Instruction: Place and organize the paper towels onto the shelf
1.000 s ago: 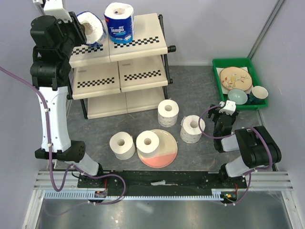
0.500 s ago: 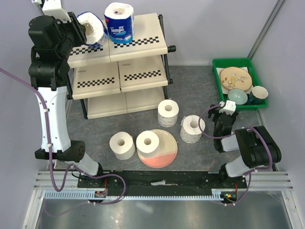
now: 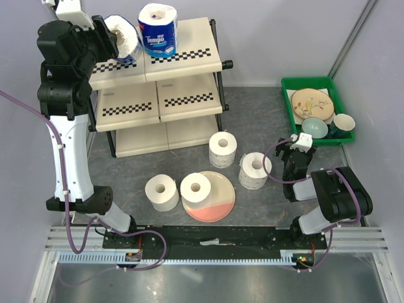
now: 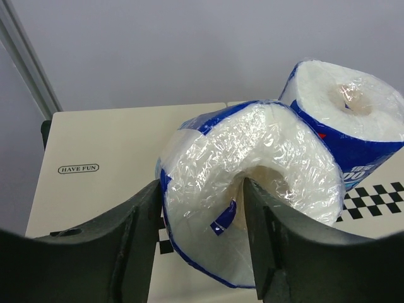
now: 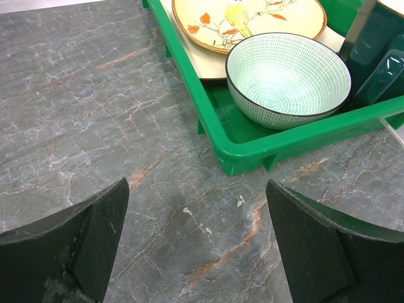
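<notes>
Left fingers (image 4: 132,246): opening around the wall of a tilted wrapped roll (image 4: 265,158), over the left of the shelf (image 3: 189,53) top.
Second wrapped roll (image 3: 158,28): upright, just beside it.
Right fingers (image 5: 82,246): wide apart, holding nothing, above the bench (image 5: 95,95).

Top tier of shelf (image 3: 189,47): one blue-wrapped roll (image 3: 158,28) upright; second wrapped roll (image 3: 128,33) tilted at left gripper (image 3: 115,39).
On table (image 3: 126,165): four unwrapped rolls (image 3: 223,149), one standing on pink plate (image 3: 221,203).
Right side: green tray (image 3: 289,101); right gripper (image 3: 297,149) near it.

Left arm (image 3: 66,145) raised, right jaws wide.
</notes>
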`<state>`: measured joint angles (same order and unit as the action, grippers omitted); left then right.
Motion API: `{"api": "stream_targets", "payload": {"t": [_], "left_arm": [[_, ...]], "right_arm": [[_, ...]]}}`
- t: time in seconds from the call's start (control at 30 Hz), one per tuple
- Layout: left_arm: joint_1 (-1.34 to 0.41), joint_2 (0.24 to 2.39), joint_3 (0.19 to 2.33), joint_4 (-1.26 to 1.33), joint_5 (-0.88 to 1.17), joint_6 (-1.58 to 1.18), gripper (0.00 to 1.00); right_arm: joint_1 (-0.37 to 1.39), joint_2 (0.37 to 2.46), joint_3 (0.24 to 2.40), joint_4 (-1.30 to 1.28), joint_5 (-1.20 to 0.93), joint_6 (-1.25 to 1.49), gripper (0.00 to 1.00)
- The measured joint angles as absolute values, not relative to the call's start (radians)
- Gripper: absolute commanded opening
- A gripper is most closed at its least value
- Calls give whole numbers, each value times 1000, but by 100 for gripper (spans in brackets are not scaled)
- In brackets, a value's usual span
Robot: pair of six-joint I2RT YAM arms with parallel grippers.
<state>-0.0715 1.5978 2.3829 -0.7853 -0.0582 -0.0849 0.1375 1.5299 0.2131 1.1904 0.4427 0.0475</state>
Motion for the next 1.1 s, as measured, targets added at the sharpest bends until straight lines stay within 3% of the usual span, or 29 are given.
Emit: {"api": "stream_targets", "payload": {"t": [1.1], "left_arm": [[-21,1641,2391,-734,12,-106,69]], "right_arm": [[138,1530,213,1190,443,47,98]]}}
